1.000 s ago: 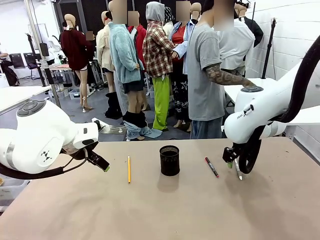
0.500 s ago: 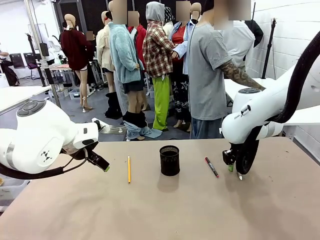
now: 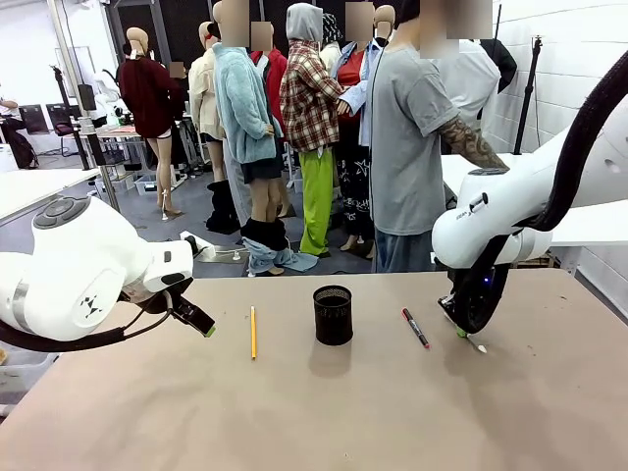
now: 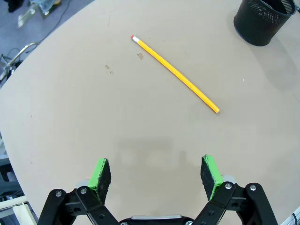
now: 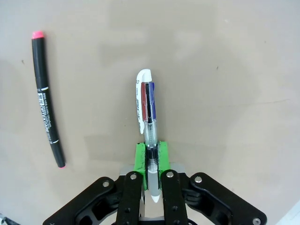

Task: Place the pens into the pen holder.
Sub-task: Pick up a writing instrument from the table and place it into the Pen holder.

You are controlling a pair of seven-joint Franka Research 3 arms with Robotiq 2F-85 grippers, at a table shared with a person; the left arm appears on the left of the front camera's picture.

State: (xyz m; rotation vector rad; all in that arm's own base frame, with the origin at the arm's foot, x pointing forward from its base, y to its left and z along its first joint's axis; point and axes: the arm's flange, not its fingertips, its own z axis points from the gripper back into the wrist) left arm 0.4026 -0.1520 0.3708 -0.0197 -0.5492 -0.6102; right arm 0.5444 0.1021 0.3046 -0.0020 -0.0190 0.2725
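Observation:
The black mesh pen holder [image 3: 333,314] stands mid-table and also appears at the corner of the left wrist view [image 4: 265,21]. A yellow pencil [image 3: 252,332] [image 4: 176,73] lies to its left, a little ahead of my open left gripper [image 3: 201,324] [image 4: 157,171], which hovers with nothing between its fingers. The dark marker with red ends [image 3: 415,328] [image 5: 47,117] lies right of the holder. My right gripper [image 3: 459,330] [image 5: 151,157] is shut on the whitish pen [image 3: 475,343] [image 5: 146,105], low over the table, beside the marker.
A person in a grey T-shirt [image 3: 402,137] stands at the far edge behind the right arm. The bare tan tabletop [image 3: 324,412] stretches toward the near edge.
My right gripper has dropped and closed on the pen near the tabletop. The person's forearm has shifted. The left arm has stayed put.

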